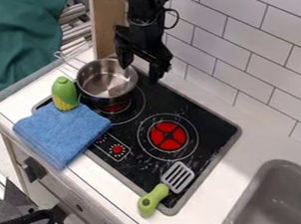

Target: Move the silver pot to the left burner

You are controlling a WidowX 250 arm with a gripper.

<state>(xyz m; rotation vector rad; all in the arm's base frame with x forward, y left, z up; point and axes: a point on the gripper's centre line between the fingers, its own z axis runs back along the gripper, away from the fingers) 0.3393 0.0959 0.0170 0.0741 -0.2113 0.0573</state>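
the black pincer (140, 74) hangs at the far side of the stove (208, 127), pointing down, above the right part of the silver pot's rim. its two fingers stand apart with a gap between them, so it is released and grasps nothing. one finger is over the pot opening, and the other is to the right of the pot; if they touch it, i cannot tell. the silver pot (106, 79) is upright at the far left of the stove, its handle pointing to the left, and it partly hides the left burner (116, 106). the right burner (167, 136) has a red centre. a blue cloth (63, 130) lies at the near left, with a green and yellow object (64, 94) at its far corner. a spatula (177, 176) with green handle lies at the near right part of the stove. the grey sink (265, 195) is in the right side of the white counter (215, 195).
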